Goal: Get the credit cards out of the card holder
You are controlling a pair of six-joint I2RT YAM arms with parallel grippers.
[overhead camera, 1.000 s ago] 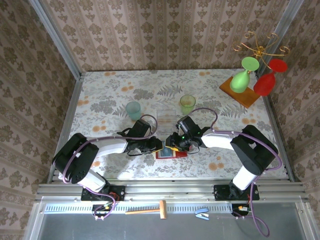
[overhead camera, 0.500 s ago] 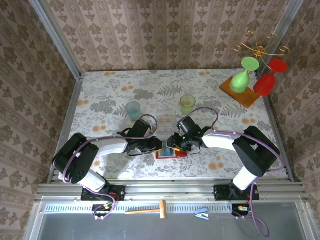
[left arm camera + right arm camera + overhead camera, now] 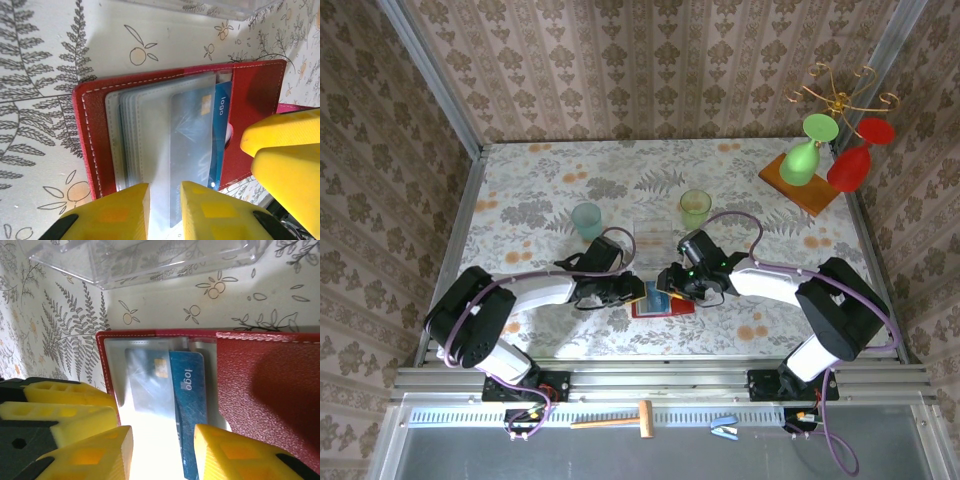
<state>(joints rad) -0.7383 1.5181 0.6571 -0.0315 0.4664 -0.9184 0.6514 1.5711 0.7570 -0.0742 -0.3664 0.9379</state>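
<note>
The red card holder [image 3: 665, 308] lies open on the table between both arms, its frosted pocket sleeves showing [image 3: 140, 130]. A blue credit card [image 3: 192, 400] marked "logo" sticks partly out of a sleeve, its chip end still under the plastic; in the left wrist view this card [image 3: 221, 125] is a narrow blue strip. The white-pink card is hidden. My left gripper [image 3: 165, 210] is part open over the sleeves at the holder's left side [image 3: 640, 292]. My right gripper [image 3: 162, 455] stands open with the blue card between its fingers, close to the left one [image 3: 665, 290].
A clear plastic box [image 3: 652, 237] sits just beyond the holder. Behind it stand a teal cup [image 3: 587, 220] and a green cup [image 3: 695, 208]. At the back right, a wooden board [image 3: 802, 185] carries green and red glasses and a gold rack.
The right arm has drifted slightly rightward at the elbow; both grippers stay at the holder, and a bit more blue shows at its edge.
</note>
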